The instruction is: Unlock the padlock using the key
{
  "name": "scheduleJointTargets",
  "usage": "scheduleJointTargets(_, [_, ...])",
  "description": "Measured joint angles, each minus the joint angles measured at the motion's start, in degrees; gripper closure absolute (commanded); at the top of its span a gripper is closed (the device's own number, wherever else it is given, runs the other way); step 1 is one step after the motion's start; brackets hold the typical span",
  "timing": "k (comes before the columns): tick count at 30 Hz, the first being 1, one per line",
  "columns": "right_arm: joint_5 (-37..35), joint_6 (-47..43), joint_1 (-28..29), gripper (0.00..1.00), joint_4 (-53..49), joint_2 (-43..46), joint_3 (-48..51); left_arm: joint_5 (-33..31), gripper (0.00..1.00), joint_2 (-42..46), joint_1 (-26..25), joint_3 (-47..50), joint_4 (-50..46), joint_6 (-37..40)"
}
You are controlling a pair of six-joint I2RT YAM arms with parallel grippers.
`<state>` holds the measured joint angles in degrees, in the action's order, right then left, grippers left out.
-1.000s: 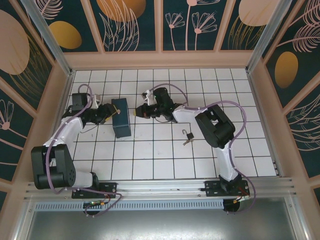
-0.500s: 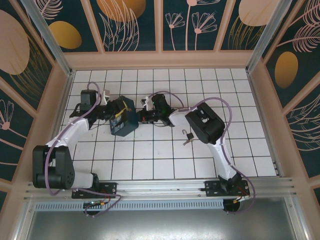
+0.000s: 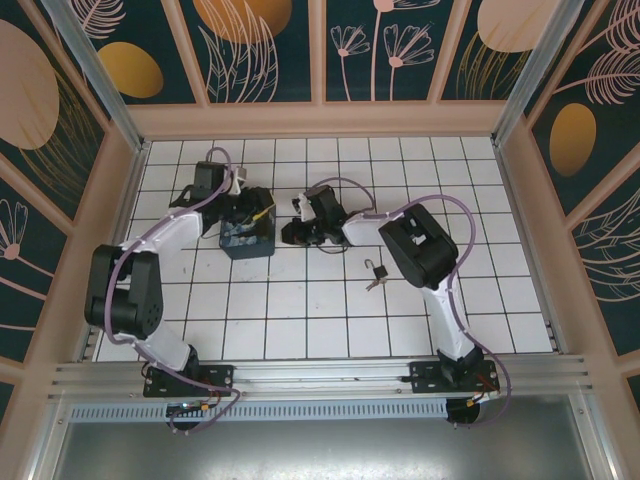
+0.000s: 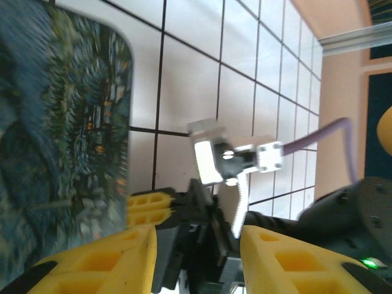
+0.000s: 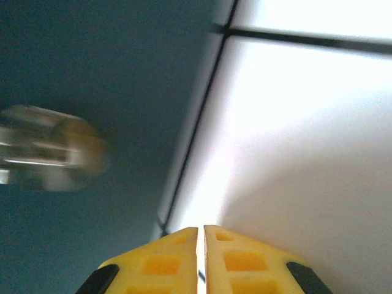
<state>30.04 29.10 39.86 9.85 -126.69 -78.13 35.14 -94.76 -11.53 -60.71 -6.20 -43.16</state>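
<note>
Holds left gripper (image 4: pixel 197 239) partly open, box (image 4: pixel 61 122) just outside one finger. Pinches right gripper (image 5: pixel 201 236) to a hairline slit, box wall close ahead of the tips. Finds padlock (image 3: pixel 376 268) on the tiles (image 3: pixel 300 320) well behind the right fingers, key (image 3: pixel 371 285) just beside it, apart from both grippers.

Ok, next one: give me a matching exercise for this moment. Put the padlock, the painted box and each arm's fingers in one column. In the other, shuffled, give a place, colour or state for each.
Things:
1. padlock
2. painted box
3. left fingers
4. right fingers

Place, colour or state:
A. pressed together, nothing between them
B. lying on the white tiles, the key beside it
C. spread apart
D. dark blue with swirls

Pairs: 1-B, 2-D, 3-C, 4-A
</note>
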Motion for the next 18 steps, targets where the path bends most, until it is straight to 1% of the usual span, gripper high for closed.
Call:
scheduleJointTargets(3, [-5.3, -4.9, -0.8, 0.84, -4.8, 1.9, 0.0, -1.0, 0.60, -2.3, -0.7, -1.6, -0.6, 0.2])
scheduleJointTargets(7, [-12.0, -10.1, -3.1, 0.82, -10.6, 4.5, 0.5, -1.9, 0.59, -3.9, -0.7, -6.3, -1.6, 1.1])
scheduleJointTargets(9, [-14.0, -11.5, -4.6, 0.77, -11.7, 6.6, 2.5, -2.6, 0.56, -4.2, -0.7, -8.3, -1.7, 1.8])
scheduleJointTargets(10, [-14.7, -12.0, -5.5, 0.69, -11.9, 8.1, 4.3, -3.2, 0.52, -4.2, -0.7, -9.0, -1.7, 2.5])
scheduleJointTargets(11, [-15.1, -12.2, -6.5, 0.59, -11.7, 9.9, 6.4, -4.3, 0.45, -4.1, -0.7, -9.6, -1.7, 3.3])
scheduleJointTargets(12, [-15.4, -12.6, -7.3, 0.38, -11.3, 11.5, 8.3, -6.0, 0.05, -3.9, -0.7, -9.8, -1.8, 4.5])
scheduleJointTargets(13, [-15.9, -12.5, -8.1, 0.04, -10.6, 13.7, 10.7, -8.2, 0.01, -3.6, -0.7, -9.8, -2.1, 6.3])
scheduleJointTargets(14, [-16.6, -12.6, -8.9, 0.01, -9.6, 16.3, 13.3, -10.8, 0.01, -3.2, -0.7, -9.8, -2.3, 8.2])
scheduleJointTargets(16, [-17.3, -12.7, -10.7, 0.01, -7.8, 20.9, 17.1, -16.4, 0.01, -1.7, -0.3, -8.6, -0.8, 11.1])
scheduleJointTargets(18, [-18.6, -13.0, -13.2, 0.01, -5.4, 25.7, 20.5, -20.9, 0.01, 1.4, 1.0, -4.4, 3.1, 13.2])
